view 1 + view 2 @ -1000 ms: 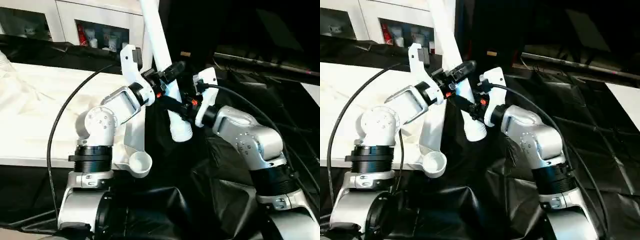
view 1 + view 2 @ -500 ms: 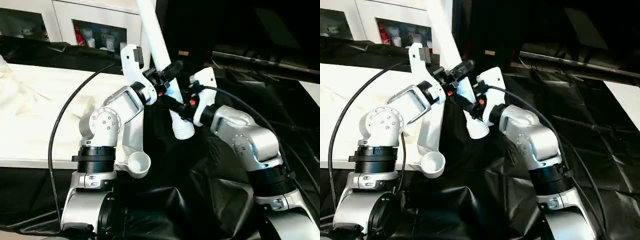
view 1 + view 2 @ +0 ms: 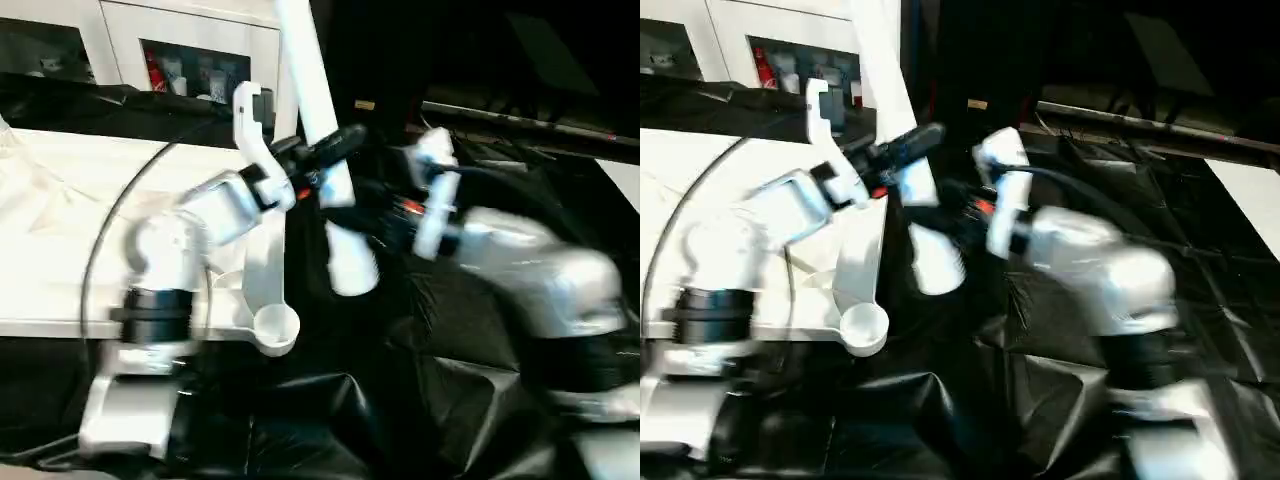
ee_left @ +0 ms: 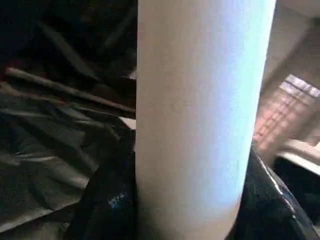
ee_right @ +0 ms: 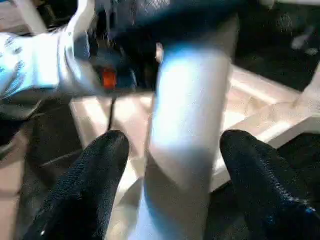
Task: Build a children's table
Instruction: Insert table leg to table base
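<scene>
Leg [image 3: 322, 150] held upright-tilted over black sheet, just right of tabletop [image 3: 60, 220] corner socket [image 3: 276, 327]. We see left gripper [image 3: 330, 150] clamped on leg; right gripper [image 5: 170, 165] fingers spread, clear of leg. Step: handover to left. Next, we judge: steer thick end into socket.

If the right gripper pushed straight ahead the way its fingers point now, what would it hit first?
The white leg: it stands between the right gripper's open fingers, with gaps either side. The left gripper holds the same leg higher up; depth beyond is unclear.
</scene>
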Tool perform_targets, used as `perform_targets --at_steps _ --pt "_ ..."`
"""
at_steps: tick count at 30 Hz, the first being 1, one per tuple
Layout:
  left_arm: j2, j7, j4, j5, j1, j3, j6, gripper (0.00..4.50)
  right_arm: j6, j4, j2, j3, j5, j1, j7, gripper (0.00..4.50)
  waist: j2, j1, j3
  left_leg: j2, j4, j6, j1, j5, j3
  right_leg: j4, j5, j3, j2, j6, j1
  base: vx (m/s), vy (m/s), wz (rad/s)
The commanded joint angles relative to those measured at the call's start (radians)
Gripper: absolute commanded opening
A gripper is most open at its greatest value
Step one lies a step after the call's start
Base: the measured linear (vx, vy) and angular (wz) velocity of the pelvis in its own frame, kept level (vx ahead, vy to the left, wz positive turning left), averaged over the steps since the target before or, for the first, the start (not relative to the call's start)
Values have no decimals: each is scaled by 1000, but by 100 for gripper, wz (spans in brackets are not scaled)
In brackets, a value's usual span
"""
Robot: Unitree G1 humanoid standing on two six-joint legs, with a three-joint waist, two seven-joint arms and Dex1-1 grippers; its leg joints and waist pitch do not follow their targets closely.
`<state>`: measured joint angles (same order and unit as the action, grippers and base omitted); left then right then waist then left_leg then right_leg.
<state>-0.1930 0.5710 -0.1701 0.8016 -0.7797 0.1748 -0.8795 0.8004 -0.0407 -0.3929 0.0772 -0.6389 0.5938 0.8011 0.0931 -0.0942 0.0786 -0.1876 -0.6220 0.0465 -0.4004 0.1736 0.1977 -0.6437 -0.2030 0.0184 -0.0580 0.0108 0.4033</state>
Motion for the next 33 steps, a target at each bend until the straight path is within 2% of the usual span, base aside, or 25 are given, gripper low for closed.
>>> perform_targets --at_steps 1,2,6,10,13,14,16,21,24,25,26,28,29,30,33 --pt "-15 103 27 65 -29 -7 -40 188 70 -38 -29 -14 -53 -4 42 326 -25 -4 -82 -35 77 71 38 142 -22 68 -39 -32 -67 -208 -47 0 0 0" --pt "-31 150 39 85 -33 -9 -53 188 107 -46 -39 -10 -69 -7 47 326 -26 -6 -81 -36 78 68 38 140 -21 68 -46 -32 -68 -217 -47 0 0 0" --pt "-28 189 59 112 -32 -12 -63 186 126 -37 -29 0 -61 -13 20 292 -27 -7 -82 -40 79 78 40 154 -22 67 -56 -31 -71 -224 -44 0 0 0" --pt "-21 214 78 135 -24 -21 -71 186 140 -44 -12 4 -70 -18 5 266 -28 -9 -81 -41 80 88 40 171 -23 71 -97 -32 -73 -214 -42 0 0 0" --pt "-17 217 81 136 -21 -25 -72 186 148 -51 -4 2 -77 -22 3 246 -28 -13 -82 -41 80 90 41 167 -22 69 -89 -32 -72 -209 -42 0 0 0" --pt "-18 228 79 134 -20 -28 -74 186 163 -58 -2 -1 -83 -23 1 223 -29 -15 -82 -40 79 90 41 162 -22 70 -84 -32 -71 -206 -42 0 0 0" --pt "-16 231 79 132 -20 -28 -75 186 171 -63 -3 -4 -88 -26 -1 208 -28 -17 -83 -40 80 91 40 156 -22 69 -79 -32 -70 -203 -42 0 0 0" --pt "-12 231 77 129 -17 -27 -73 186 164 -59 6 -9 -84 -27 -15 193 -26 -19 -83 -39 79 93 39 148 -22 68 -74 -32 -72 -198 -44 0 0 0" --pt "-14 199 72 105 -14 -34 -65 186 144 -53 21 -17 -69 -24 -40 192 -25 -17 -83 -39 80 93 37 151 -22 68 -81 -32 -72 -196 -43 0 0 0" --pt "-5 142 53 86 -21 -26 -70 221 128 -47 35 -20 -54 -23 -65 191 -28 -17 -84 -40 80 98 38 155 -23 67 -82 -32 -72 -195 -43 0 0 0" --pt "0 117 42 79 -26 -20 -72 221 122 -43 43 -22 -48 -22 -79 191 -26 -16 -83 -40 79 99 38 157 -23 68 -81 -32 -72 -196 -42 0 0 0" --pt "2 104 38 76 -27 -20 -78 256 103 -34 56 -19 -25 -23 -110 191 -26 -17 -84 -40 79 101 37 154 -22 68 -82 -32 -72 -196 -41 0 0 0" --pt "4 79 56 35 -14 -43 -55 259 63 -15 82 -7 19 -28 -160 191 -27 -18 -83 -42 81 107 39 157 -24 71 -96 -33 -73 -183 -40 0 0 0" --pt "15 42 65 -8 -4 -59 -19 262 36 -5 105 -11 38 -32 -199 191 -23 -15 -83 -42 82 108 36 155 -25 72 -103 -33 -75 -174 -43 0 0 0" --pt "43 -52 73 -111 19 -92 66 301 0 8 144 -18 62 -36 -259 191 -26 -15 -84 -43 83 109 39 170 -25 75 -120 -34 -75 -160 -41 0 0 0"
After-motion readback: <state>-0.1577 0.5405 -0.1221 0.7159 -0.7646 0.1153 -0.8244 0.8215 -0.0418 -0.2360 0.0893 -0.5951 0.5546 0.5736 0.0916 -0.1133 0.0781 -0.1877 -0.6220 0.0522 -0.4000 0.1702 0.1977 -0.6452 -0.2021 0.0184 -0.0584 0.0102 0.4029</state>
